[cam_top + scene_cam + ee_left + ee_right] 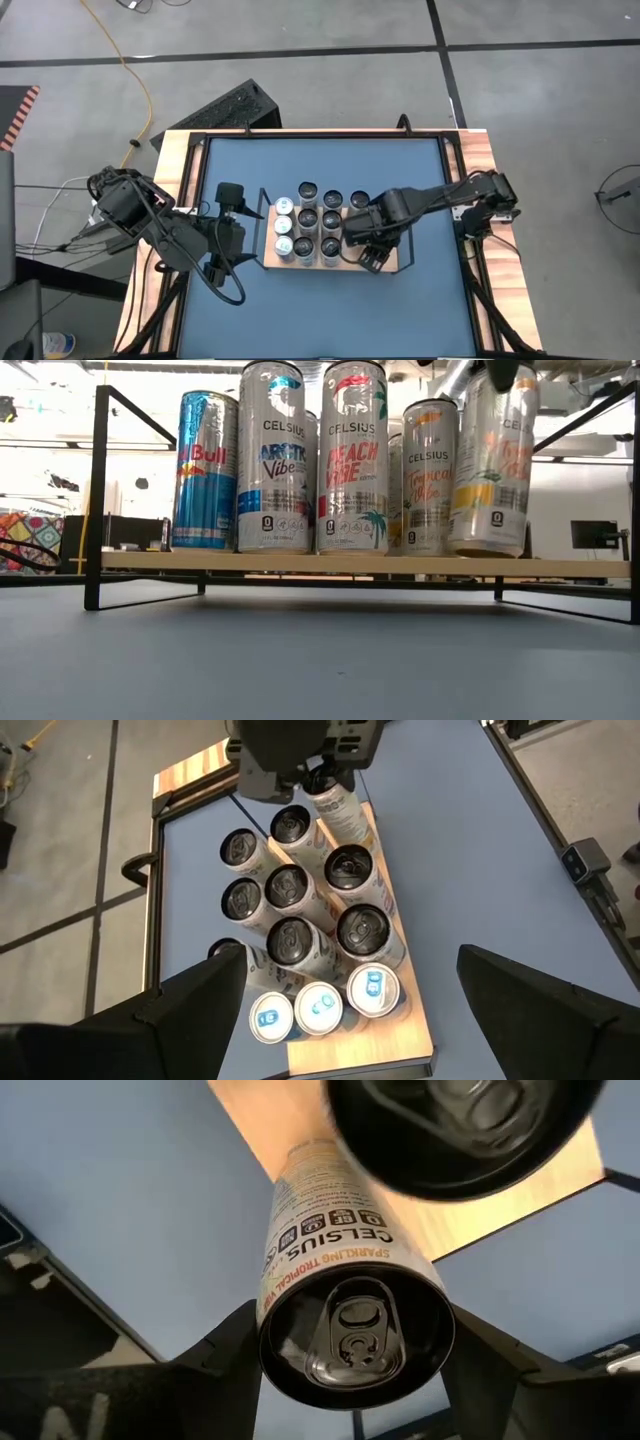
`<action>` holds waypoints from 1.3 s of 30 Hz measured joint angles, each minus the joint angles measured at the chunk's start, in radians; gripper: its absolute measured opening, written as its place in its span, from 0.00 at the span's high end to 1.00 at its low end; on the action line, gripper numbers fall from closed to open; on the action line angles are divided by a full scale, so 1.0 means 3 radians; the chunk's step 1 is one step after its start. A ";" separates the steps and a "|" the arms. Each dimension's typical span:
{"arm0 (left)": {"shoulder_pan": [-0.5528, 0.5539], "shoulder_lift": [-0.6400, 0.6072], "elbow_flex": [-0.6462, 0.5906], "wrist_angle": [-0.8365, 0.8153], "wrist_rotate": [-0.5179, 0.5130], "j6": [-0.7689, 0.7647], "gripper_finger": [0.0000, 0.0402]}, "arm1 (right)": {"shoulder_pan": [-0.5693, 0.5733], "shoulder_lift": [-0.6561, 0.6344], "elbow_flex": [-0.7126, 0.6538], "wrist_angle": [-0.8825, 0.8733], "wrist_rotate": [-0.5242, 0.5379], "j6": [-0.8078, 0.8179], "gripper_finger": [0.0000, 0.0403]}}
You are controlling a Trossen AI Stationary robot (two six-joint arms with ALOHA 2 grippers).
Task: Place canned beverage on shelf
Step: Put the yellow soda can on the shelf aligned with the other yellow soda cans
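Observation:
The shelf (388, 263) is a light-wood board in a black wire frame at the table's middle; it also shows in the low view (300, 563). Several cans stand on their bases on it, Celsius cans (352, 460) and blue-topped Red Bull cans (320, 1007). My right gripper (368, 250) is over the shelf's right part, shut on an orange Celsius can (490, 470), which also shows in the left wrist view (338, 812). My left gripper (240, 232) is open and empty, just left of the shelf. My right gripper pinches the Celsius can's upper wall (275, 1315), just under its top rim, between its two fingers (225, 1345), one on each side. The fingers come from above, pointing down. The can leans slightly, its base (487, 550) at the board's right end.
The blue tabletop (330, 315) lies open in front of the shelf and to its right. Pale wooden planks (170, 180) border the table. The shelf's raised black end rails (100, 490) stand at both ends.

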 joint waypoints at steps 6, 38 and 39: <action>0.0000 0.0000 0.0000 0.0002 0.0001 -0.0015 0.13 | 0.0024 0.0005 0.0000 -0.0001 0.0000 -0.0158 0.42; 0.0001 0.0000 0.0000 0.0001 0.0048 -0.0010 0.13 | 0.0108 0.0013 0.0001 -0.0003 -0.0044 -0.0260 0.20; 0.0001 0.0000 0.0000 0.0001 0.0048 -0.0010 0.13 | 0.0112 0.0013 0.0001 0.0000 -0.0031 -0.0214 0.20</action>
